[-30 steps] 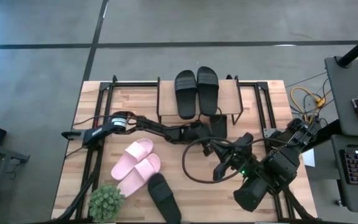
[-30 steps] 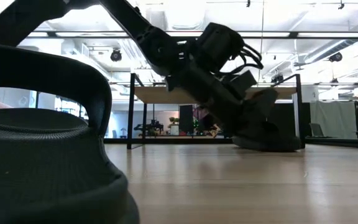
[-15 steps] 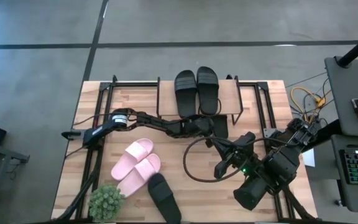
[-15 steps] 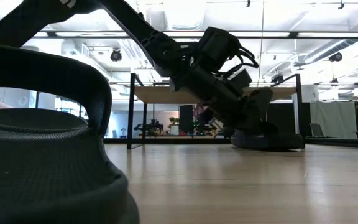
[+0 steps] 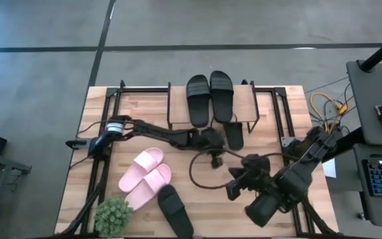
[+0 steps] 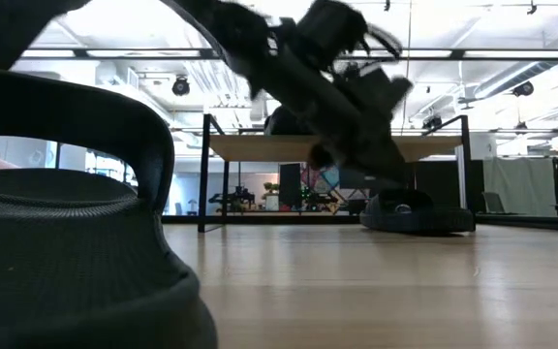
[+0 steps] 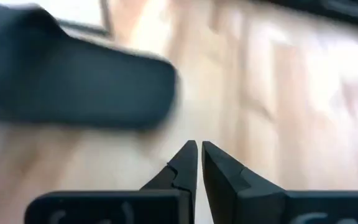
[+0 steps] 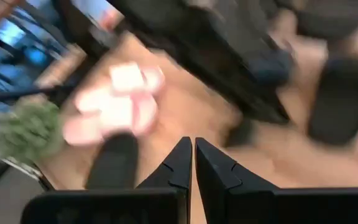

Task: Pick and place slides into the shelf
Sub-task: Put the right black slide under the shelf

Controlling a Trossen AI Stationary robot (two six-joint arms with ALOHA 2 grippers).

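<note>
Two black slides side by side on the shelf, at upper centre of the overhead frame, toes toward the top edge. One more black slide flat on the surface just below the shelf's front edge, partly tucked under it; same slide a dark lump at right of centre in the table-level frame, under the shelf board. Pair of pink slides lying together at lower left of centre, angled toward the upper right. Another black slide at bottom centre, just beside the pink pair, and huge at the left of the table-level frame. Small green plant at lower left corner of the surface, near the pink pair.

Left end effector reaching in from the left edge across the middle of the surface, just beside the slide below the shelf, apart from it; fingers clenched together on nothing, as seen in its own wrist frame with the dark slide ahead. Right end effector at lower right of centre, above the surface, fingers likewise clenched and empty, pointed toward the pink slides, the plant and a black slide
</note>
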